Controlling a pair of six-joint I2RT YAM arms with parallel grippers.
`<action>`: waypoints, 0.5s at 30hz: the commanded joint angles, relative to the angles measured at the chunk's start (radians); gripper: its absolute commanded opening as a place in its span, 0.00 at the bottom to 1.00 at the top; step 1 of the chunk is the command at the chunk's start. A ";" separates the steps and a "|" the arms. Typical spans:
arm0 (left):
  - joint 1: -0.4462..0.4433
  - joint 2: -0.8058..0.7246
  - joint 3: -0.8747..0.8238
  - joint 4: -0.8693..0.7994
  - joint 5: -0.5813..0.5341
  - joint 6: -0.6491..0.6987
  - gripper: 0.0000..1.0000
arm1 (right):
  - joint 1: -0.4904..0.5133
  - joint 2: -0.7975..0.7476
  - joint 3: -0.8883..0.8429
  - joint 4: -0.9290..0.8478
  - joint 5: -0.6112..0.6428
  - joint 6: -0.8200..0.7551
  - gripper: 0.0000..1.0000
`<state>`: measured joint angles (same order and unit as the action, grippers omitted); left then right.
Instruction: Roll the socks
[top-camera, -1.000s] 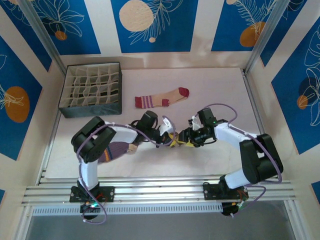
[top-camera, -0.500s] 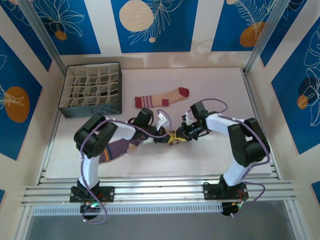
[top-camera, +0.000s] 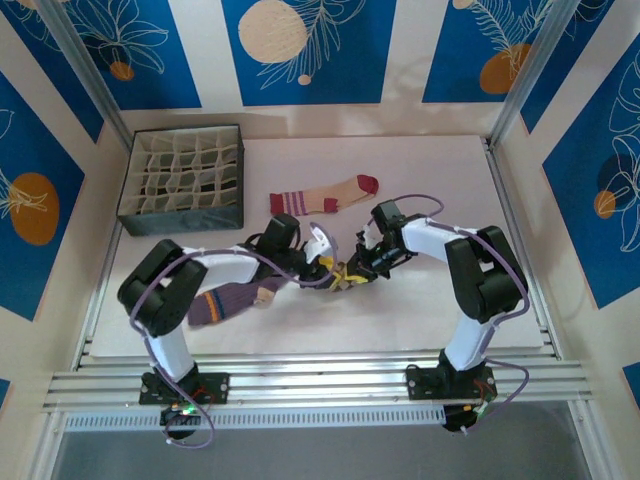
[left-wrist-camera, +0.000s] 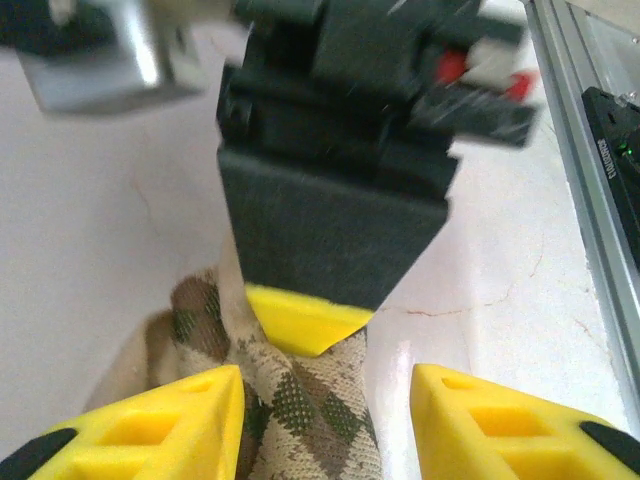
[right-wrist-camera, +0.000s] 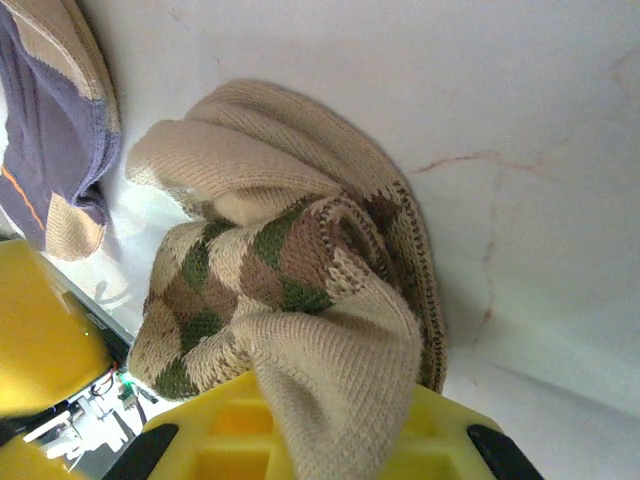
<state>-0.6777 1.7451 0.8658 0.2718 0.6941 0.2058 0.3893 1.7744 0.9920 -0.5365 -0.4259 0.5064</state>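
Note:
A brown-tan argyle sock (top-camera: 344, 277) lies bunched at mid-table between both grippers. My right gripper (top-camera: 357, 270) is shut on it; in the right wrist view the sock's tan cuff (right-wrist-camera: 340, 370) drapes over a yellow finger (right-wrist-camera: 240, 440). My left gripper (left-wrist-camera: 325, 405) is open, and the argyle sock (left-wrist-camera: 300, 400) lies between its yellow fingers, against the left one (left-wrist-camera: 160, 415). The right gripper's yellow fingertip (left-wrist-camera: 298, 318) presses on the sock from the far side. The purple sock (top-camera: 228, 299) lies flat under the left arm. The tan sock with red toe and striped cuff (top-camera: 325, 195) lies flat farther back.
A dark fabric organiser box (top-camera: 183, 180) with several small cells stands at the back left. Metal rails (top-camera: 320, 385) run along the near edge, and a frame post (top-camera: 505, 190) borders the right side. Both forearms cross the table's middle.
My left gripper has opened and let go of the argyle sock. The right gripper has shut on the sock and shifted slightly left.

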 joint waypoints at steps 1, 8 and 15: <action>-0.027 -0.102 -0.064 0.037 -0.095 0.193 0.45 | 0.030 0.051 0.000 -0.096 0.087 -0.005 0.06; -0.195 -0.164 -0.194 0.116 -0.499 0.491 0.50 | 0.046 0.053 0.029 -0.121 0.099 0.005 0.06; -0.279 -0.070 -0.223 0.224 -0.677 0.552 0.50 | 0.038 0.052 0.043 -0.156 0.109 0.004 0.05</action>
<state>-0.9455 1.6417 0.6514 0.4301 0.1337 0.6868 0.4263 1.7901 1.0416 -0.6060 -0.3889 0.5068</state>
